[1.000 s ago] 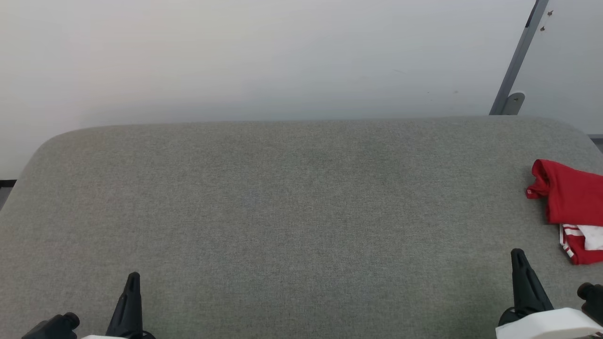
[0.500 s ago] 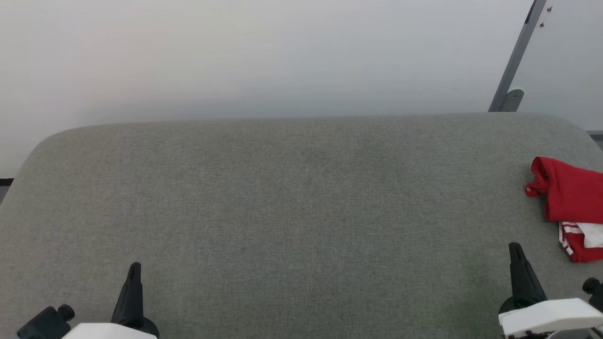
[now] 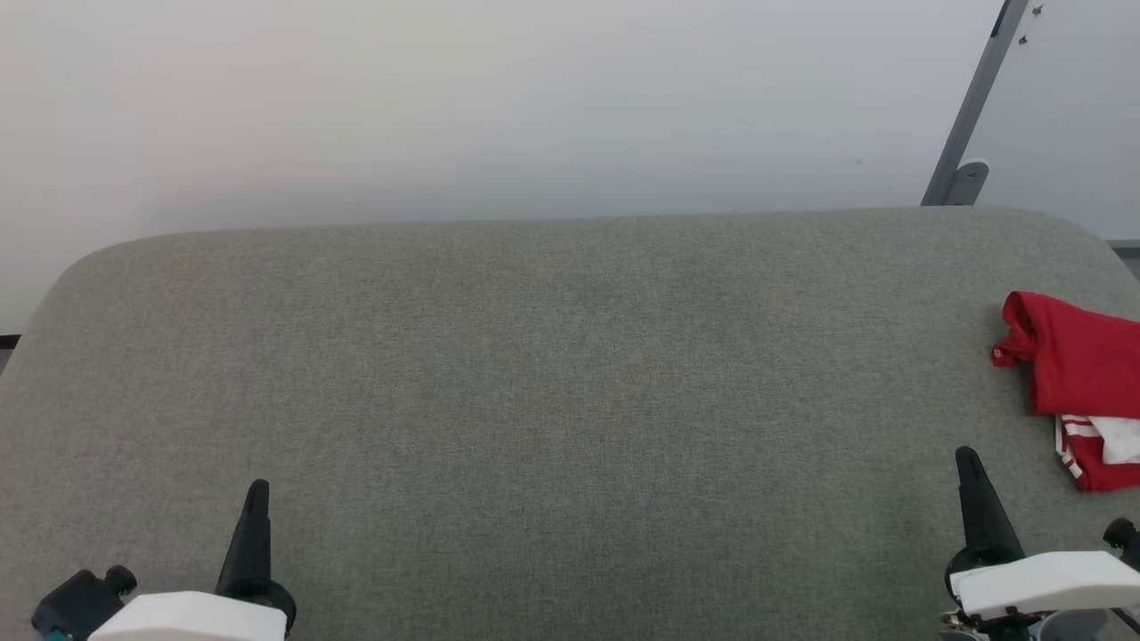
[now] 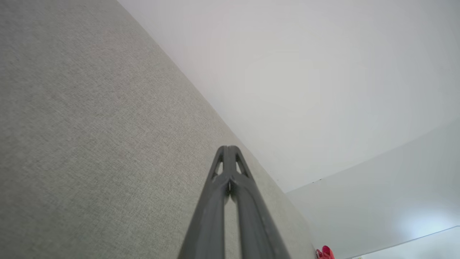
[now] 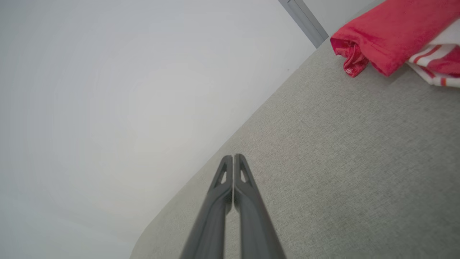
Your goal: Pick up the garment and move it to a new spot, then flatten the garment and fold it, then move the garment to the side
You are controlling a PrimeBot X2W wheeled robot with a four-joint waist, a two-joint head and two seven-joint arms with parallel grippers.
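Note:
The red garment [image 3: 1078, 369] lies folded at the right edge of the grey fabric surface [image 3: 552, 374], its white-and-red striped hem showing at the near end. The right wrist view shows the garment [image 5: 391, 32] at the upper right, and a red tip of the garment [image 4: 325, 253] peeks in at the bottom of the left wrist view. My right gripper [image 3: 966, 458] is shut and empty, a short way in front of and to the left of the garment. My left gripper [image 3: 258, 490] is shut and empty at the near left, far from it. The shut tips appear in each wrist view [image 4: 228, 147] [image 5: 233, 156].
A plain white wall [image 3: 499, 107] rises behind the surface. A grey metal post [image 3: 971, 116] leans at the back right corner. The surface has rounded far corners and a wide bare middle.
The head view has shifted slightly, so the surface and garment sit a little higher in the picture. Both grippers appear a bit farther up in view. The garment lies as before.

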